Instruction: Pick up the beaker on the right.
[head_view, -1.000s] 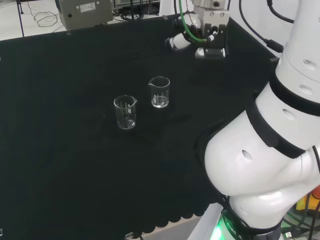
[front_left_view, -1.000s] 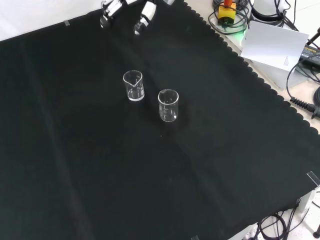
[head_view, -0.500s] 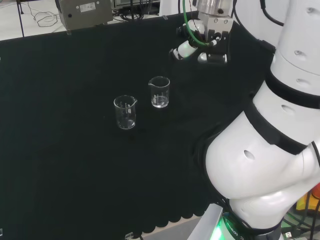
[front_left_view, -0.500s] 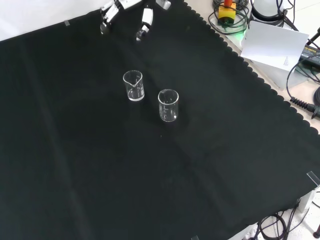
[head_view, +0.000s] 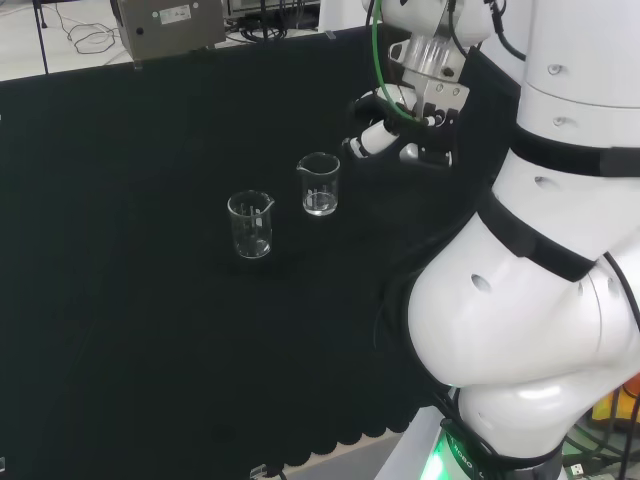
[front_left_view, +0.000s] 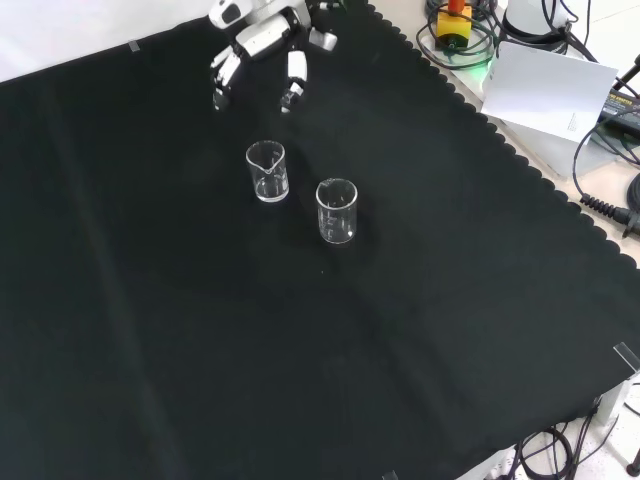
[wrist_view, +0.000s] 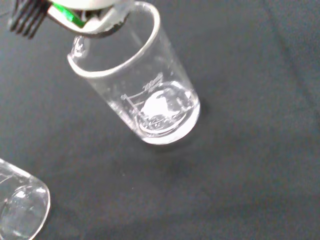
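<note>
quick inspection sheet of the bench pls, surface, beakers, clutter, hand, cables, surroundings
surface: black cloth covers the bench, bare around the glassware
job's things: right beaker in the head view, upright, untouched; second beaker upright to its left
clutter: nothing seen on the cloth
hand: hand above the cloth beside the right beaker, fingers relaxed, holding nothing
cables: green cable along the wrist; black cables off the cloth in the front view
surroundings: grey box beyond the cloth's far edge

No legible txt; faint grad. marks on beaker (wrist_view: 145, 100)
</note>
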